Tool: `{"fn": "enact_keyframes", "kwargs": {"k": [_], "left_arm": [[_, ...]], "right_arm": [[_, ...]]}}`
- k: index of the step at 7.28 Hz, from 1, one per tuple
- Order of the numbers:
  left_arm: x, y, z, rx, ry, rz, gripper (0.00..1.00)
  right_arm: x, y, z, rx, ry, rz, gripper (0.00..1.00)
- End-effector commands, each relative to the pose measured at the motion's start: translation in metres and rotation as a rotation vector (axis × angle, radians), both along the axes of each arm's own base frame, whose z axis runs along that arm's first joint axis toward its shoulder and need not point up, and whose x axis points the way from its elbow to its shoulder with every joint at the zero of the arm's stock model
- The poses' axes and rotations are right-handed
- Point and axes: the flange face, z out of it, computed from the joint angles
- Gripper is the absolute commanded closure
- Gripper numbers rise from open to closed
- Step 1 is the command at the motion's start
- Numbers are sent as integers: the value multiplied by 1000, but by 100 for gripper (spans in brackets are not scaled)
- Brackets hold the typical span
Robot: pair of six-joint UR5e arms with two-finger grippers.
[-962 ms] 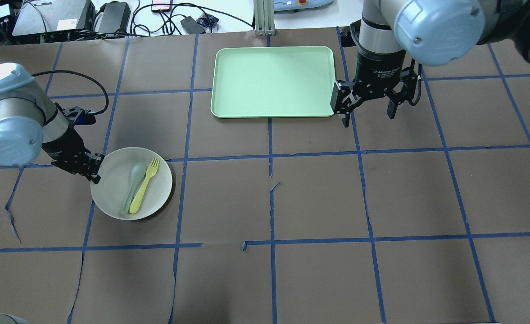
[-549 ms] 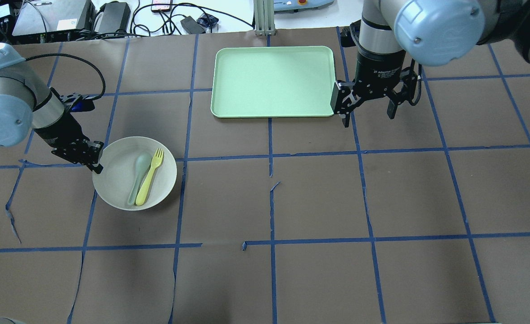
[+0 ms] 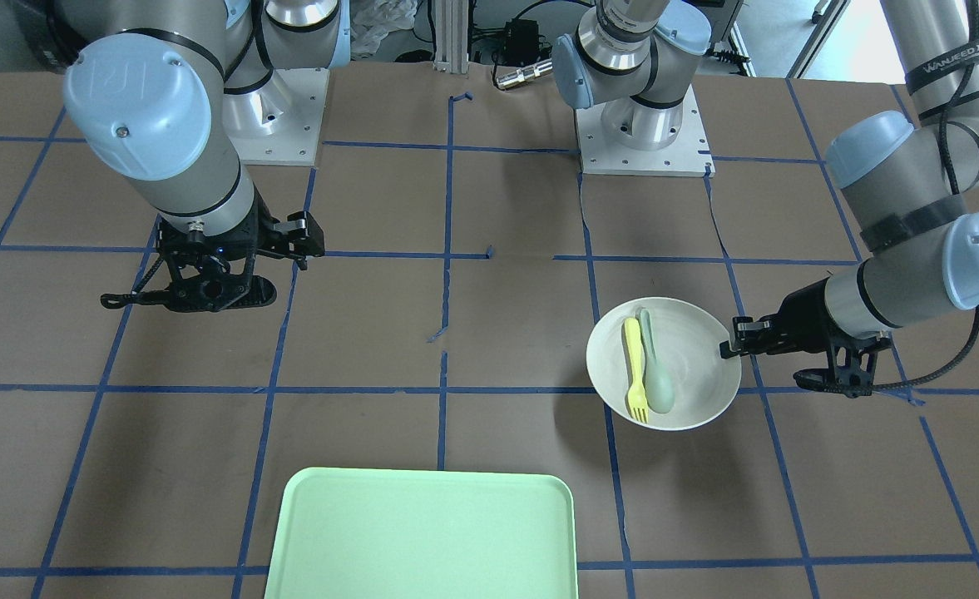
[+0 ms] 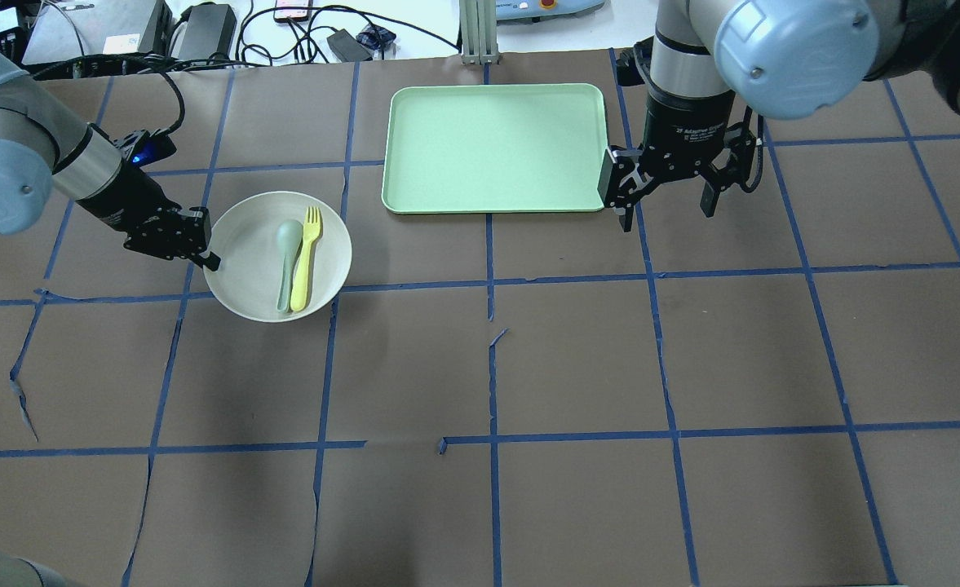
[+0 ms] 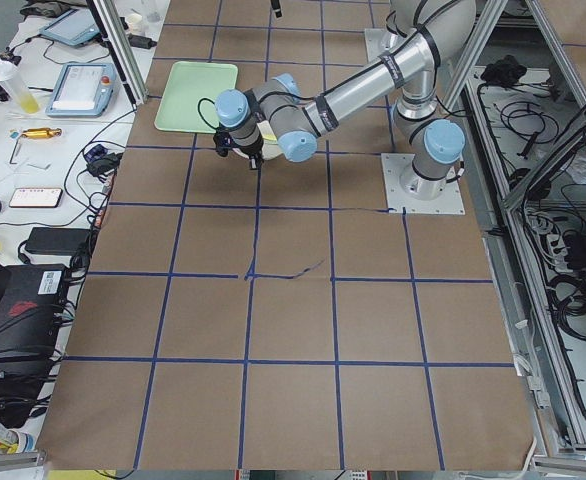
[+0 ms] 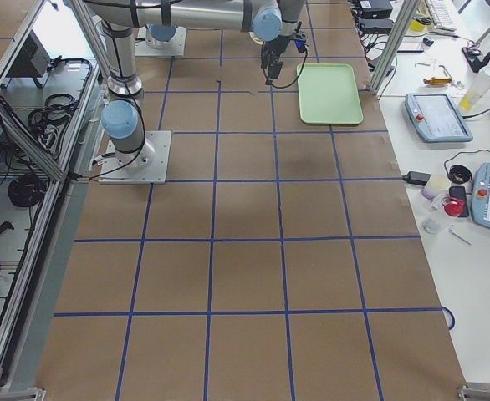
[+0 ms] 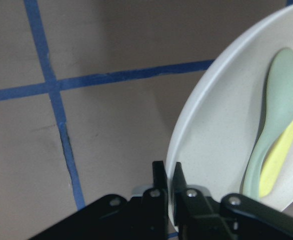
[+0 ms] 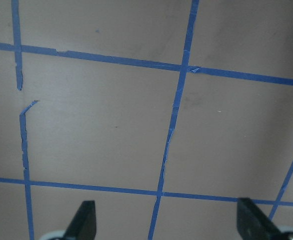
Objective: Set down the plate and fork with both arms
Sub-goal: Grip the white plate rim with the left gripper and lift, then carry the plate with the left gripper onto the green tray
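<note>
We find the left gripper clamped on the rim of the plate, fork loose inside, right gripper open beside the tray; we advise a level, slow carry there.

Strap on left arm reads "WANJEED"; right gripper reads "2F Adaptive".

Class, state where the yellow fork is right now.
In the overhead view the fork lies on the plate, left of the tray, beside the spoon; the left gripper grips the plate's rim.
</note>
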Motion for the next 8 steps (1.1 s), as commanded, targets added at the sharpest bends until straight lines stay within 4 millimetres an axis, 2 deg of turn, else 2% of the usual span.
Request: {"fn": "enact_keyframes", "kwargs": {"k": [1, 3, 5, 8], "left_arm": [[-55, -38, -18, -11, -15, 88, 100], [-115, -91, -8, -19, -33, 117, 100], [-134, -129, -15, -36, -14, 137, 100], [-176, -177, -6, -71, 31, 195, 100]], "right_arm": [[0, 1, 0, 5, -4, -2, 0], [3, 4, -2, 16, -5, 1, 0], [3, 5, -6, 22, -4, 1, 0], [4, 5, -6, 23, -4, 3, 0]]}}
